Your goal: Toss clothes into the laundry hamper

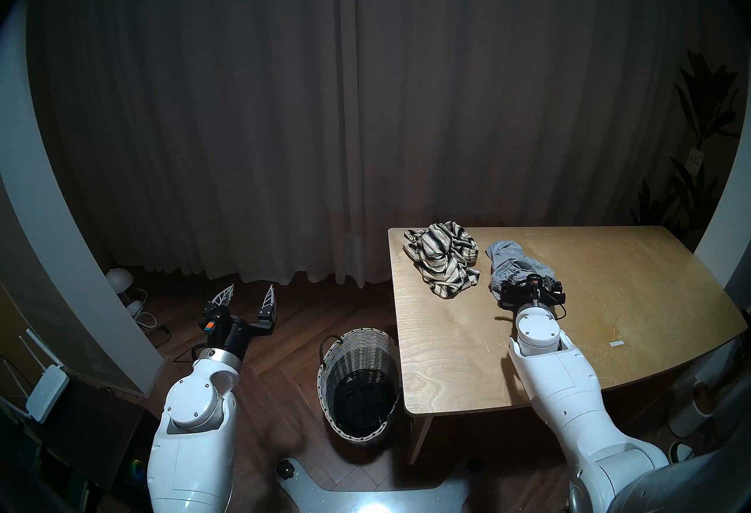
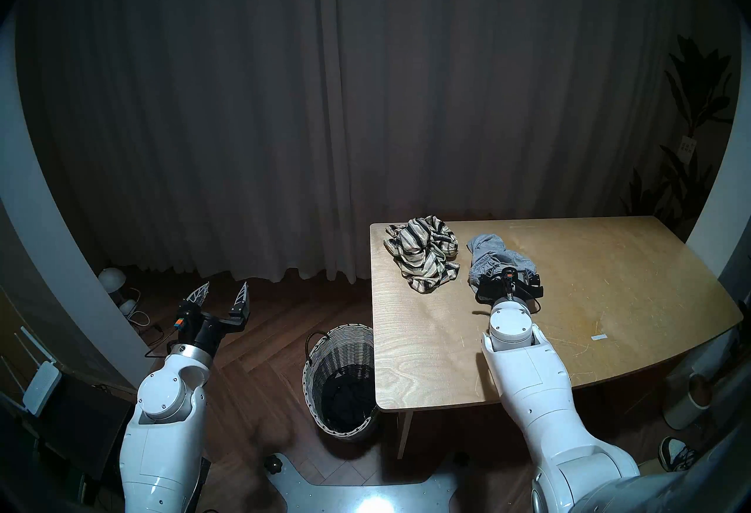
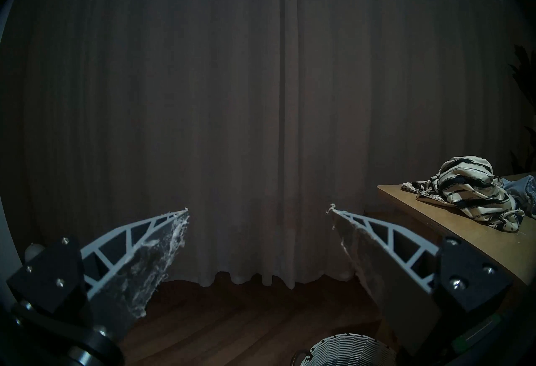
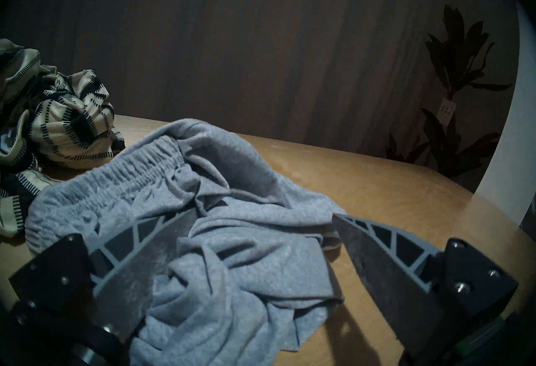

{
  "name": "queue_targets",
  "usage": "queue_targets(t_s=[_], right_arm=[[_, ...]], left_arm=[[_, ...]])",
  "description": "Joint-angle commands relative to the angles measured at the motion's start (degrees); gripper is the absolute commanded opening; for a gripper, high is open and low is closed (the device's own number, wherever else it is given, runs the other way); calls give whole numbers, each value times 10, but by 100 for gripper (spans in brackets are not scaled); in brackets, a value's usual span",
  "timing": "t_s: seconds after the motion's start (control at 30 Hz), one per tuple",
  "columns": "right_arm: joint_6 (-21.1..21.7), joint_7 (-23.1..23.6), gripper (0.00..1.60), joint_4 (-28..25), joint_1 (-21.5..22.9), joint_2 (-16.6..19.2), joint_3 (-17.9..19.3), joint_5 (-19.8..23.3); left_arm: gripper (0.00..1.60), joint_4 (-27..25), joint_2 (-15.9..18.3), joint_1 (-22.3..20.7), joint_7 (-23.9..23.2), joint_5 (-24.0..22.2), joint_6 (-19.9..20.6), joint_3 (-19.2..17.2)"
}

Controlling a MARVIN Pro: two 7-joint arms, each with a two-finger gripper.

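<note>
Right gripper [image 4: 261, 229] spread wide, lowered over the grey garment [image 4: 220, 211] on the tabletop [image 1: 609, 297], holding nothing yet; one finger [image 4: 139, 252] pressed into the folds on the left, the other just off the cloth's right edge, above bare wood. Bunched grey cloth straight ahead of and between the two, its elastic waistband running left to right across the far side, so the heap lies crosswise to the reach. Probably only a close and lift needed next. Striped garment [image 1: 443, 256] crumpled just left of the grey one, toward the far left corner, clear of the fingers. Left gripper [image 1: 251, 290] likewise wide open and empty, held level above the floor well left of the tabletop, far from either garment; right arm plainly the nearer. Hamper [image 1: 359, 353] standing on the floor against the tabletop's near left corner, between the two arms, with dark cloth [image 1: 363, 406], seemingly the black garment, already at its bottom. Carry from grey heap to hamper: leftward and toward the near side.
</note>
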Motion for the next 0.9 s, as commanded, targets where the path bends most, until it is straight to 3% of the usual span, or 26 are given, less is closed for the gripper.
queue_targets(t_s=[0.0, 0.1, 0.23, 0.3, 0.43, 0.47, 0.53, 0.87], right_arm=[[-22, 27, 0, 68, 16, -13, 0, 20], [-39, 41, 0, 52, 10, -12, 5, 33], [-36, 52, 0, -18, -18, -10, 14, 48], [-81, 58, 0, -28, -5, -12, 17, 54], [-105, 62, 0, -57, 11, -15, 21, 61], [-111, 64, 0, -86, 10, -15, 24, 63], [-129, 67, 0, -74, 36, -13, 25, 64], [-191, 81, 0, -142, 52, -7, 44, 81]], left_arm=[[160, -58, -8, 12, 15, 14, 27, 7], [160, -75, -11, 17, 25, 20, 41, 7], [160, -85, -12, 20, 30, 22, 48, 6], [160, -83, -12, 17, 29, 22, 47, 9], [160, -80, -13, 13, 28, 23, 47, 15], [160, -81, -14, 11, 28, 24, 49, 17], [160, -80, -14, 9, 29, 25, 50, 20], [160, -83, -15, 4, 31, 30, 50, 31]])
